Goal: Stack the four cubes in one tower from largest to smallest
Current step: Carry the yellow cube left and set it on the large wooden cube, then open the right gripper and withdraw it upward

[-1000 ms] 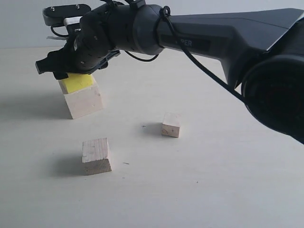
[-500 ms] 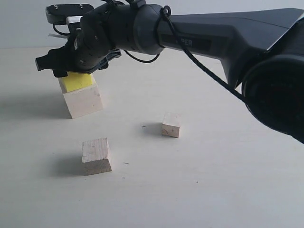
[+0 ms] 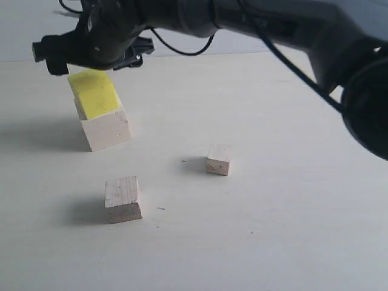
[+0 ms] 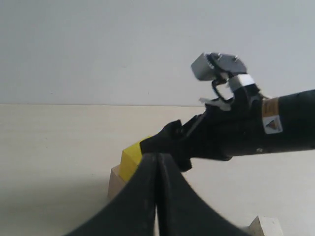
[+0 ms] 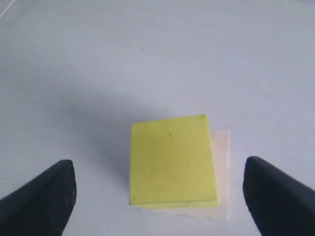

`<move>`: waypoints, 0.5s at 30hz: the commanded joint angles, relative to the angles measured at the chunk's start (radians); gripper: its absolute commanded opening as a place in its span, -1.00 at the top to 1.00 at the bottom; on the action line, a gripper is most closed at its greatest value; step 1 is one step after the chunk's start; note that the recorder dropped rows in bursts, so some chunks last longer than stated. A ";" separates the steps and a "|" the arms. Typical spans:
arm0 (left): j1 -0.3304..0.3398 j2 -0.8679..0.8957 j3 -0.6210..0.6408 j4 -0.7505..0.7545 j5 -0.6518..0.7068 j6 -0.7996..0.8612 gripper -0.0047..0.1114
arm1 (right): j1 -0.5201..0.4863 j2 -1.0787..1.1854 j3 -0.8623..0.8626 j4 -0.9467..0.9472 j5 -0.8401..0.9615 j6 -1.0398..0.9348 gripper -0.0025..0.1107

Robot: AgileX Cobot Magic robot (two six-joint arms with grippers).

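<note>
Right gripper (image 5: 157,169) spread, empty, above yellow cube (image 5: 172,160) seated on large wooden cube (image 3: 108,130); left gripper (image 4: 157,164) pressed together. Tier two looks placed; next: grasp medium wooden cube (image 3: 123,197).

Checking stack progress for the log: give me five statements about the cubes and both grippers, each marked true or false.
1. The yellow cube sits on the large wooden cube. True.
2. The right gripper is shut on the yellow cube. False: its jaws are open and it is above the cube, clear of it.
3. The medium wooden cube lies on the table, apart from the stack. True.
4. The small wooden cube tops the yellow cube. False: it lies alone on the table.
5. The left gripper is open. False: its fingers are pressed together, holding nothing.
</note>
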 commanded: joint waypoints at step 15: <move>-0.005 0.180 0.003 0.082 -0.011 -0.001 0.92 | -0.002 -0.273 0.104 -0.144 0.322 -0.229 0.96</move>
